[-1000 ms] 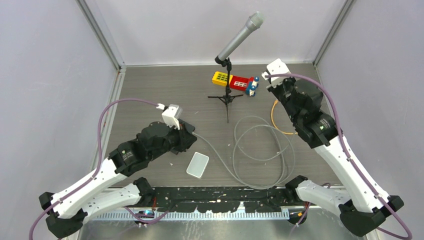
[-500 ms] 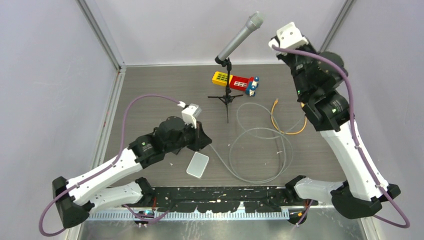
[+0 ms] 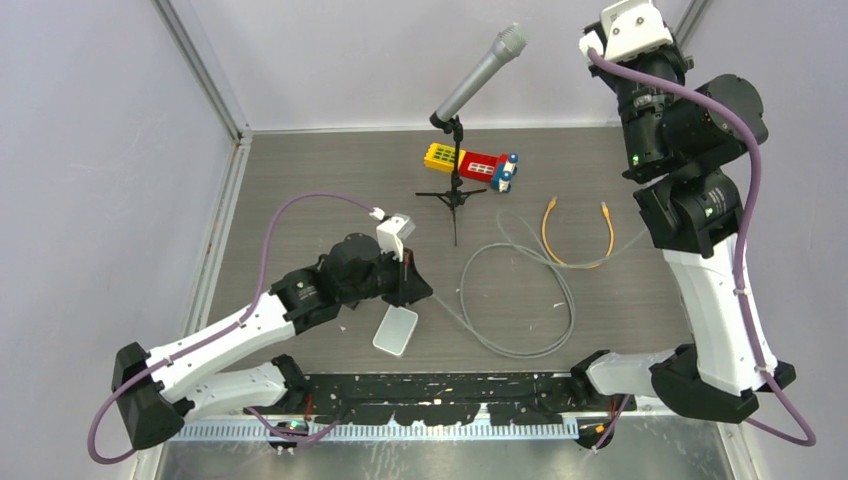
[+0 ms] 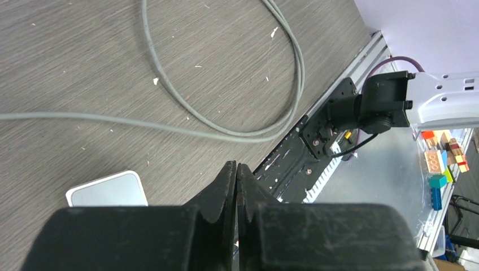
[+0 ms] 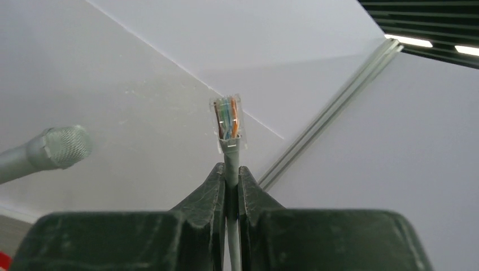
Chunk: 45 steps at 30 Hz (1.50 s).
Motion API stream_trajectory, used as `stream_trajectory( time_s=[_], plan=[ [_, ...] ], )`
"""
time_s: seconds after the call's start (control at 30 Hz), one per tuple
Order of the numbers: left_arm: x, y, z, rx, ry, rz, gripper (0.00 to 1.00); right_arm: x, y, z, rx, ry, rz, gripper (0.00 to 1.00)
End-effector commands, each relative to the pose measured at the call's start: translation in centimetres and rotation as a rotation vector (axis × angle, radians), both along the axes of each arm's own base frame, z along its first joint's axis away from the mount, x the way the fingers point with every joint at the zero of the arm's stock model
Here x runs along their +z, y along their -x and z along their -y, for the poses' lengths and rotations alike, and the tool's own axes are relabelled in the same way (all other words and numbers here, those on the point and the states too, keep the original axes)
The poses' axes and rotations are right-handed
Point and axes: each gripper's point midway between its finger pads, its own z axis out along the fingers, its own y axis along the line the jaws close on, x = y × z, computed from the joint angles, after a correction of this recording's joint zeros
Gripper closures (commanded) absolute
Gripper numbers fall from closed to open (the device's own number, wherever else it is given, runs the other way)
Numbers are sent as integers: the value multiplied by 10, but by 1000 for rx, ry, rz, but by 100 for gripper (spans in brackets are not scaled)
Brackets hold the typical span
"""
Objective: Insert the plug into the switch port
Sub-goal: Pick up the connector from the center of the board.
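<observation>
The plug (image 5: pixel 227 121) is a clear connector with coloured wires, on the end of a grey cable (image 3: pixel 520 300). My right gripper (image 5: pixel 230 168) is shut on that cable just below the plug and holds it high in the air, pointing at the back wall. The rest of the cable lies in a loop on the table. The switch (image 3: pixel 396 330) is a dark box mostly hidden under my left arm, and its port does not show. My left gripper (image 3: pixel 418 290) hovers just beyond a small white box, with the jaws pressed together and nothing between them.
A microphone on a tripod stand (image 3: pixel 470 80) stands at the back centre, with red and yellow toy blocks (image 3: pixel 470 163) beside it. An orange cable (image 3: pixel 575 240) lies to the right of the grey loop. A black rail (image 3: pixel 440 390) runs along the front edge.
My right arm has risen high with the plug, drawing the grey loop tighter and uncovering the orange cable. My left arm has moved right, away from the switch, and its jaws have closed.
</observation>
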Motion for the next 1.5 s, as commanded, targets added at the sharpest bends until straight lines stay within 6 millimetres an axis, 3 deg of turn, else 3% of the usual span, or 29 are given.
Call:
stream_trajectory(
  time_s=[0.0,0.17,0.37,0.5,0.63,0.73,0.83,1.13,1.47],
  plan=[
    [22,-3,-8,40,48,58,97,-31,17,-18,176,4,-98,100],
    [40,-3,-35,107,37,120,94,-117,46,-64,499,-46,-350,100],
    [77,-2,-72,216,80,214,91,-221,83,-113,820,-207,-599,100],
    [107,7,-85,231,185,267,89,-271,104,-135,965,-271,-740,100],
    [136,18,-78,164,306,322,89,-305,126,-148,1083,-289,-840,100],
    [151,20,-71,138,370,349,89,-312,143,-152,1165,-317,-834,99],
    [159,18,-66,139,398,348,89,-303,155,-154,1232,-363,-785,100],
    [161,29,-44,13,421,330,89,-283,196,-161,1457,-438,-774,100],
    [167,37,-30,-96,439,389,88,-274,211,-157,1497,-370,-741,99]
  ],
)
